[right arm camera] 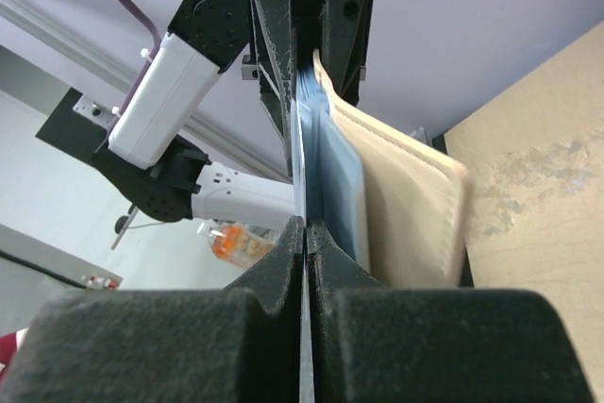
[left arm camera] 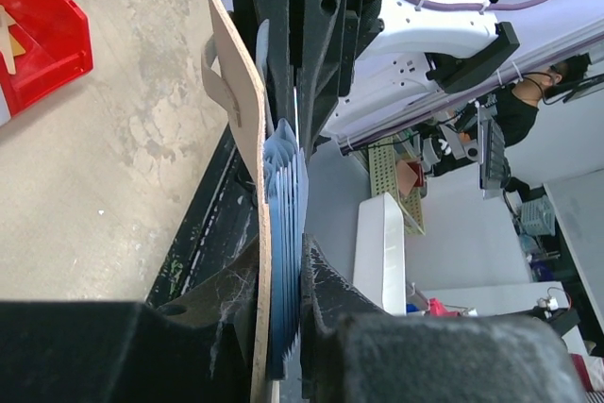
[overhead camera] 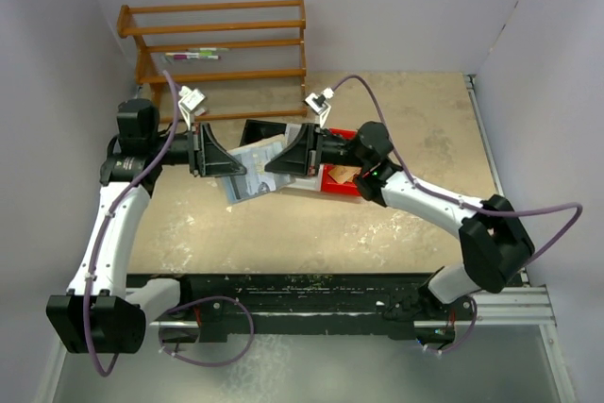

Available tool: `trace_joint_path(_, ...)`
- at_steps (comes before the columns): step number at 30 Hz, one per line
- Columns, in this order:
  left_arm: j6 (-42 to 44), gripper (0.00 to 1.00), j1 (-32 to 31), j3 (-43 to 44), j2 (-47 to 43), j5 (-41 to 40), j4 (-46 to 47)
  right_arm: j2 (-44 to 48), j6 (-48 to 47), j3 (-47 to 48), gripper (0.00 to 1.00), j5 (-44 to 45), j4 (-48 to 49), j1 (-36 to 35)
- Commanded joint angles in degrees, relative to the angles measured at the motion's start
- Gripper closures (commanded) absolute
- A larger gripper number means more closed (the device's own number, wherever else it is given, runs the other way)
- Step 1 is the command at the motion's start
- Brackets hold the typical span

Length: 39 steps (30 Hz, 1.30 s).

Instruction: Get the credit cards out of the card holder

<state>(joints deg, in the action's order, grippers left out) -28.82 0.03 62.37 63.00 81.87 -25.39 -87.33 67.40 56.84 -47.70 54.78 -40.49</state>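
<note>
While drawing the credit card (right arm camera: 301,167) out, pull straight along the sleeve mouth toward 3 o'clock in the top view, slowly, without twisting; hold the opposite side rigid to stop the sleeves following. Found card holder (overhead camera: 247,175) apparently raised off the desk (overhead camera: 396,233), at 9 o'clock from the red bin (overhead camera: 342,176), tan cover (right arm camera: 415,205) and blue sleeves (left arm camera: 285,224) fanned. Noted left claw (left arm camera: 278,294) nearly closed, clamped on cover and sleeve stack together. Noted right claw (right arm camera: 306,233) fully pinched on one thin pale card edge, beside the sleeves. Cannot confirm release of that card from its pocket.
</note>
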Motion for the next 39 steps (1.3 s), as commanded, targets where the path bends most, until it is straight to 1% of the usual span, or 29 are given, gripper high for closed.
trace_joint_path(1,2.8,0.80,0.5,3.5,0.0,2.0,-0.4,4.3,0.2,-2.2,1.00,-2.1,2.3,2.9)
trace_joint_path(5,6.7,0.80,0.4,4.8,0.8,0.7,-4.4,5.3,0.1,-2.7,1.00,-2.7,2.0,3.9)
trace_joint_path(8,12.6,0.82,0.4,7.2,1.6,-2.9,-10.9,6.5,0.0,-3.2,1.00,-3.3,1.2,5.6)
trace_joint_path(10,19.7,0.83,0.4,10.1,2.7,-10.3,-18.2,7.9,-1.1,-3.5,1.00,-3.0,-1.8,7.8)
trace_joint_path(13,28.8,0.85,0.5,14.6,5.3,-26.0,-26.9,10.3,-5.1,-4.0,1.00,-1.3,-10.9,12.2)
trace_joint_path(14,30.9,0.87,0.4,15.6,5.8,-30.8,-28.6,10.9,-6.5,-4.1,1.00,-0.4,-14.2,13.6)
trace_joint_path(16,34.1,0.88,0.4,16.4,6.3,-37.6,-30.0,11.6,-10.3,-3.7,1.00,2.0,-21.2,15.5)
trace_joint_path(19,36.8,0.89,0.5,16.6,5.9,-42.6,-30.2,10.8,-17.3,-1.8,1.00,8.4,-32.2,16.0)
trace_joint_path(21,37.7,0.89,0.4,17.0,5.4,-43.7,-30.2,8.7,-19.0,-0.7,1.00,11.1,-35.1,16.0)
trace_joint_path(22,37.9,0.89,0.5,17.5,5.3,-43.9,-30.4,7.6,-19.3,-0.3,1.00,12.7,-35.4,16.0)
trace_joint_path(24,38.8,0.89,0.4,18.8,5.3,-42.9,-31.6,4.6,-19.0,0.4,1.00,16.6,-32.9,15.8)
trace_joint_path(25,39.2,0.89,0.4,19.4,5.4,-41.8,-32.6,2.8,-18.4,2.5,1.00,17.8,-32.1,15.5)
trace_joint_path(28,40.3,0.89,0.4,20.7,4.9,-35.9,-35.0,-3.7,-17.0,7.0,1.00,21.8,-32.0,14.2)
trace_joint_path(30,41.4,0.89,0.4,21.4,4.2,-29.5,-37.0,-8.9,-16.3,11.0,1.00,24.7,-31.8,12.8)
trace_joint_path(33,42.7,0.89,0.4,22.3,3.1,-22.6,-39.6,-16.4,-15.6,17.9,1.00,28.6,-33.2,10.3)
trace_joint_path(36,42.9,0.89,0.4,22.8,2.5,-19.0,-41.2,-23.2,-14.6,24.7,1.00,32.6,-36.1,7.6)
trace_joint_path(39,43.1,0.89,0.4,23.0,2.4,-17.0,-42.4,-27.7,-12.6,28.4,1.00,36.6,-37.3,6.0)
